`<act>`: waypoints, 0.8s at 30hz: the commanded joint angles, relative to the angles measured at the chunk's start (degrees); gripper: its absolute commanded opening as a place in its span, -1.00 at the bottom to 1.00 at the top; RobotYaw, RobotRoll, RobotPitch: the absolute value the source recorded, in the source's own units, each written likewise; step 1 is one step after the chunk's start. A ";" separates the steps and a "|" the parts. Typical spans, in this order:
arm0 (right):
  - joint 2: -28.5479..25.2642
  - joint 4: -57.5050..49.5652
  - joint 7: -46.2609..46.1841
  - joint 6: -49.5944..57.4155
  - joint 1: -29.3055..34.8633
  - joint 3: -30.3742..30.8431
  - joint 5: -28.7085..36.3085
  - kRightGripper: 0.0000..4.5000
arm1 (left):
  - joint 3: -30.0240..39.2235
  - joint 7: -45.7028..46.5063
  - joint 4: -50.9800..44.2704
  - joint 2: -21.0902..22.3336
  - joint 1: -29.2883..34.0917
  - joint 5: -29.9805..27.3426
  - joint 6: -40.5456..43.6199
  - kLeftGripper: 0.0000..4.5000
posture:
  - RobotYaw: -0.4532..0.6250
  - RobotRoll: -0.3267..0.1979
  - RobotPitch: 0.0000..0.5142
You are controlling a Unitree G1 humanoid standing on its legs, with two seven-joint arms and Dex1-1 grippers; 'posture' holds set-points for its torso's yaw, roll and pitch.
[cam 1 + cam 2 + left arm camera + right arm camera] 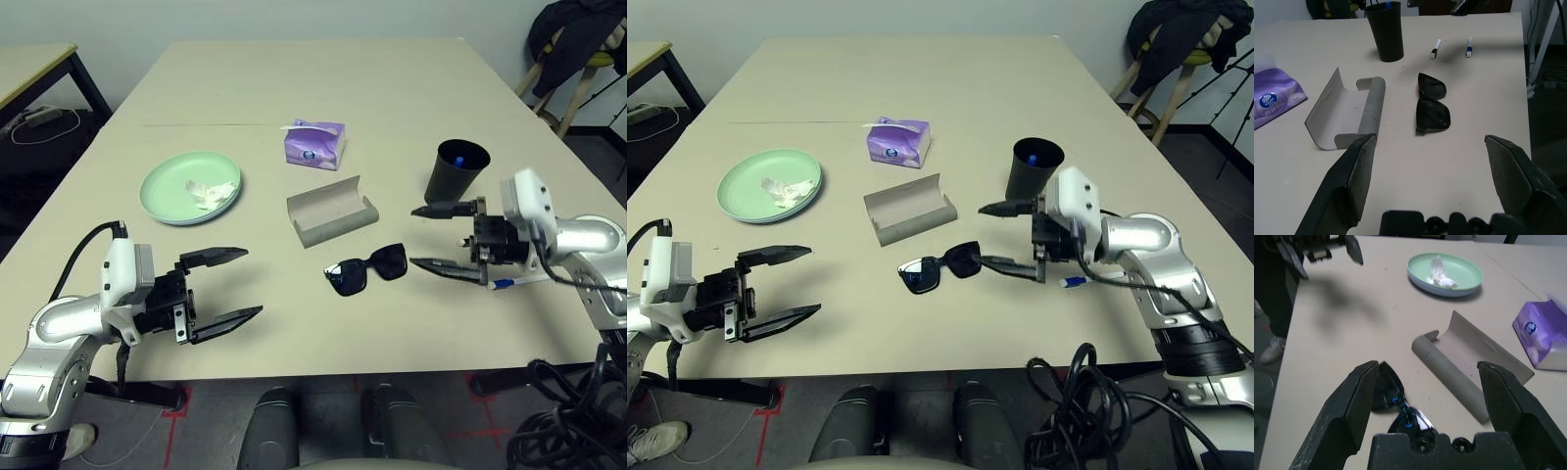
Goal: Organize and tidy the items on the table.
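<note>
A mint green plate (167, 184) rests on a light blue one at the left of the table (392, 88), with crumpled white tissue (208, 192) on it. The purple tissue box (314, 143) stands mid-table. In front of it lies the grey glasses case (331, 211), open, and nearer me the black sunglasses (367, 269). The black cup (457, 171) at the right holds a blue-capped pen. Two white pens (1435, 48) (1468, 47) lie near the cup. My right gripper (412, 235) hovers open just right of the sunglasses. My left gripper (252, 282) is open near the front edge, left of them.
A wood-topped side table (39, 59) stands at the far left with a cable on the floor below. A stool with a dark jacket (578, 44) is at the far right. Black cables (568, 421) lie on the floor by my right arm.
</note>
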 commanded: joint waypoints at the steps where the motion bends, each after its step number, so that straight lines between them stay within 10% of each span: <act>1: -3.15 -0.96 -2.72 11.00 -3.69 3.16 -1.99 1.00 | -1.36 0.66 -0.47 -0.54 0.09 0.74 -0.48 0.99 | 0.08 0.25 -0.63; 24: -3.46 4.55 5.83 -1.00 -22.36 25.60 -25.75 1.00 | -4.67 6.27 -3.04 -3.36 -0.19 1.85 -0.65 0.99 | 0.17 0.25 -0.60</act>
